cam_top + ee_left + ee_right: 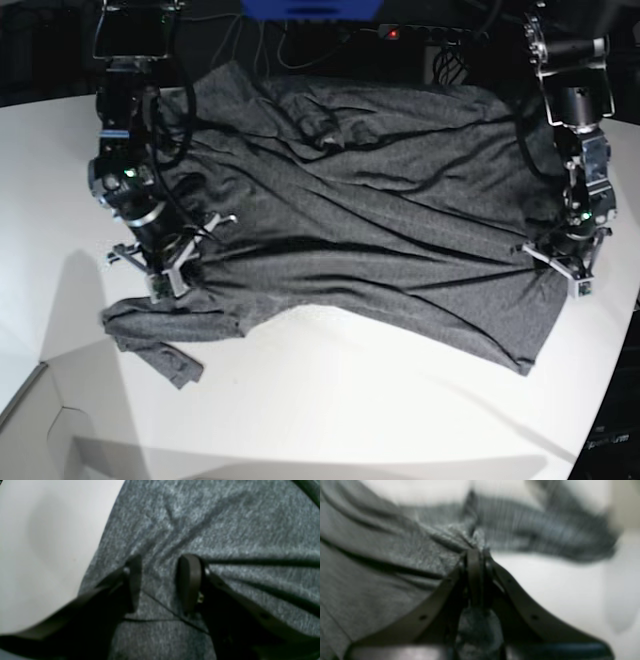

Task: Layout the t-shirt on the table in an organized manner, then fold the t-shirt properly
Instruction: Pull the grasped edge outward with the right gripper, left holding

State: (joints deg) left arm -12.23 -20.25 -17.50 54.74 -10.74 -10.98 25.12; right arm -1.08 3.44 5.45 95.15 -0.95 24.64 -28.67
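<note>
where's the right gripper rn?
Base view, left side: the right gripper sits at the t-shirt's left edge, just above the trailing sleeve, shut on a pinch of fabric.

Blurred wrist views, dim base backdrop.

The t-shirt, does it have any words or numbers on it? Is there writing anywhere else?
No readable text in any view.
The t-shirt: plain grey knit, with no print, label or number showing.
The table: bare white, no writing.
The blue thing at the far edge: no words can be made out.
The left gripper and the right gripper: no markings can be read; the right wrist view is blurred.
</note>
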